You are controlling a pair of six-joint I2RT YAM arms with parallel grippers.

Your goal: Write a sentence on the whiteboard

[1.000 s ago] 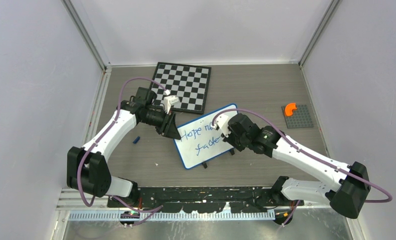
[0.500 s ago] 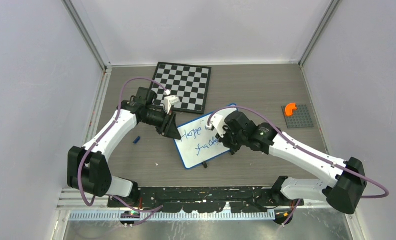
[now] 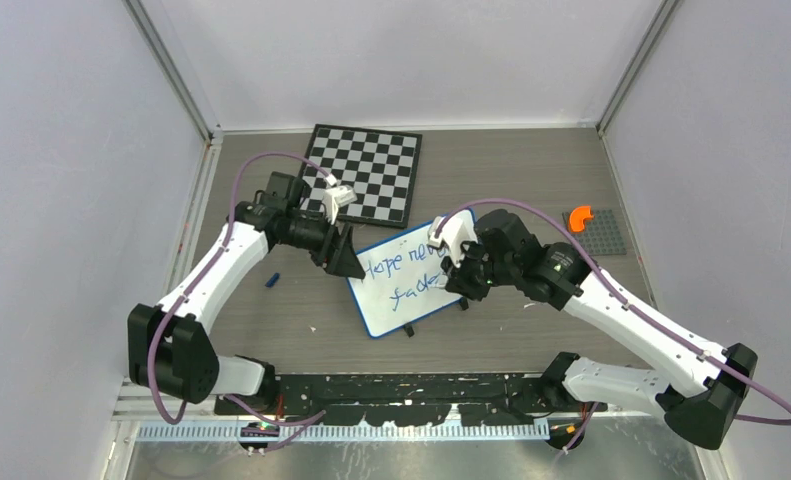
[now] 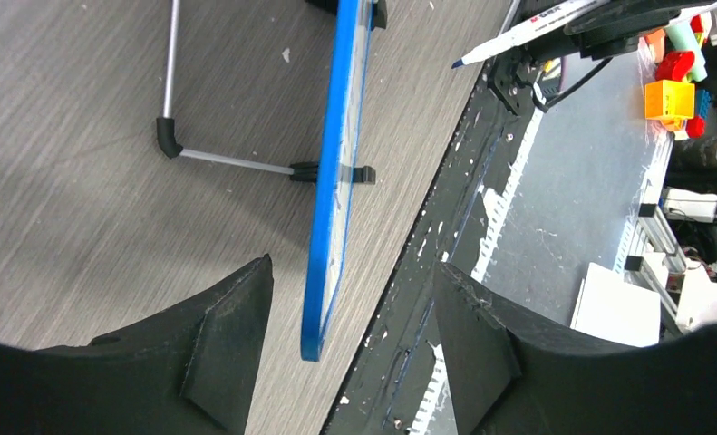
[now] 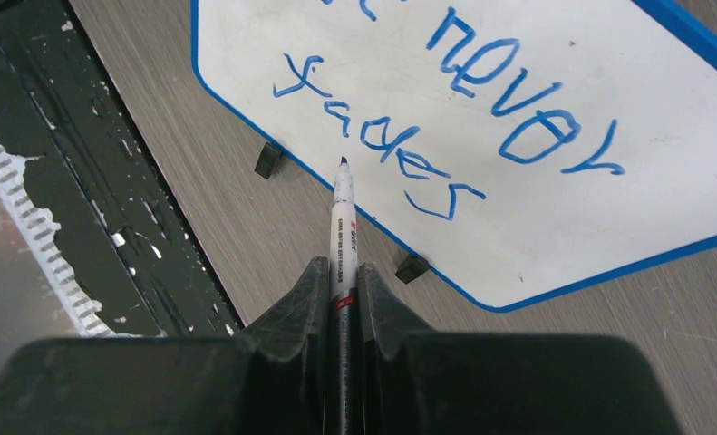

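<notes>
The whiteboard [image 3: 403,306], white with a blue rim, stands tilted on small black feet at the table's middle. On it is the sentence [image 3: 399,272] in blue marker, with "never" [image 5: 527,100] above "fades" [image 5: 382,149]. My left gripper [image 3: 349,262] is open at the board's left corner. Its jaws stand either side of the blue rim [image 4: 336,181] without touching it. My right gripper [image 5: 341,267] is shut on a white marker [image 5: 343,217]. The marker's tip points at "fades", and the marker [image 4: 527,32] hangs clear of the board's face.
A black-and-white chessboard [image 3: 366,185] lies behind the whiteboard. A grey baseplate [image 3: 599,238] with an orange piece [image 3: 577,217] sits at the right. A small blue cap [image 3: 271,280] lies on the table at the left. A black rail [image 3: 401,385] runs along the near edge.
My left gripper has opened and let go of the whiteboard's corner. My right arm has lifted with the marker, uncovering more of the writing.
</notes>
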